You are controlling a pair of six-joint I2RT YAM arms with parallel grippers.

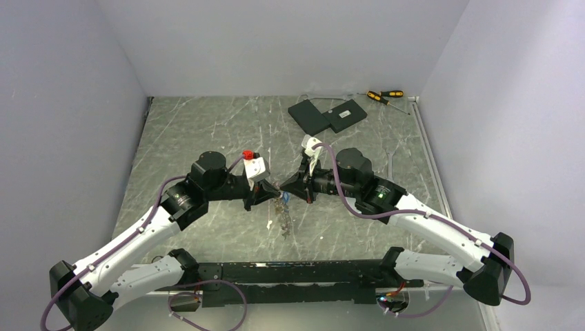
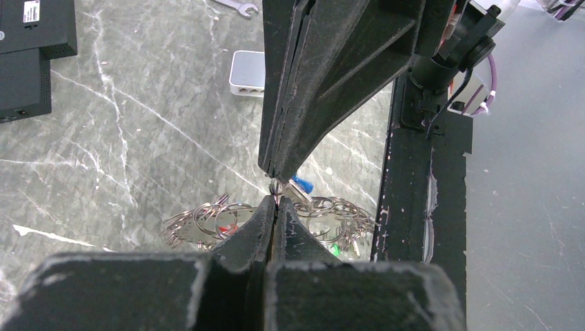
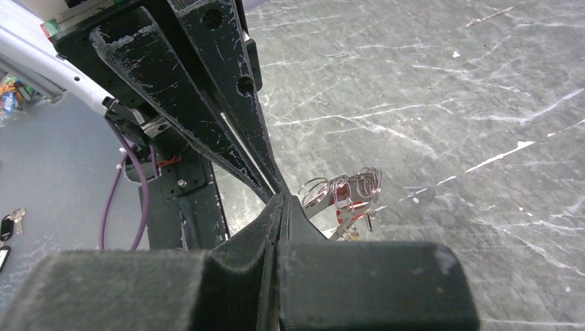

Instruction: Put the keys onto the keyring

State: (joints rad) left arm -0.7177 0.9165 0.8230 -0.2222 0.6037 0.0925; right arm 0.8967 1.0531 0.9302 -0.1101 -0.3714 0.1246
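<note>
Left fingers (image 2: 252,231): pressed flat together with no gap, tips nipping a thin wire loop of the keyring (image 2: 221,219). Right fingers (image 2: 324,83): likewise clamped shut, coming in from the opposite side and almost nose to nose with the left tips. Seemingly on that same loop, though too small to be sure from either wrist view.

Meeting point: over the middle of the grey marbled table (image 1: 207,131), between the two arms.

Below the pinch, hanging or resting on the table (cannot tell which): a tangle of split rings and small grey keys, spread to both sides of the left fingers in the left wrist view.

Among the tangle, coloured pieces:
- blue key head (image 2: 301,185), just beside the pinched loop
- green fleck (image 2: 336,249), lower and to the right
- red key head (image 3: 343,207), among the rings in the right wrist view

Well apart, toward the far edge:
- two flat black devices (image 1: 328,115), touching side by side
- two yellow-and-black screwdrivers (image 1: 384,95), just beyond them

Also on the table in the left wrist view: a small white box (image 2: 250,72) and a spanner (image 2: 234,5)
</note>
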